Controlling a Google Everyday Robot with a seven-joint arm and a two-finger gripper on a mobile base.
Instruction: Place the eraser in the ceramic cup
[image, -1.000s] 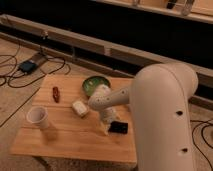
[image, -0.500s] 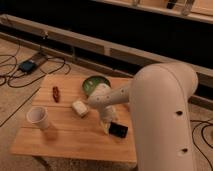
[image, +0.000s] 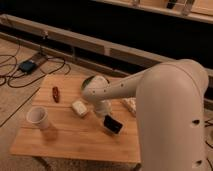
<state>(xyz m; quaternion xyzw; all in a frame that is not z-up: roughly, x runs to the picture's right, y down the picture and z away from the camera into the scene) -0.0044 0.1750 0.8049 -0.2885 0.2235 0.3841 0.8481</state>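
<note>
The eraser is a small black slab, tilted, at the middle right of the wooden table. My gripper hangs down from the big white arm, right at the eraser's upper left edge. Whether it holds the eraser does not show. The white ceramic cup stands upright near the table's left front, well to the left of the gripper and the eraser.
A whitish square block lies just left of the gripper. A small red item lies at the back left. A green bowl is mostly hidden behind the arm. A long white carton-like item lies to the right. Cables run across the floor at left.
The arm's wrist has shifted a little to the left and up. The eraser now sits slightly further left and higher in view. The cup and the block have not moved.
</note>
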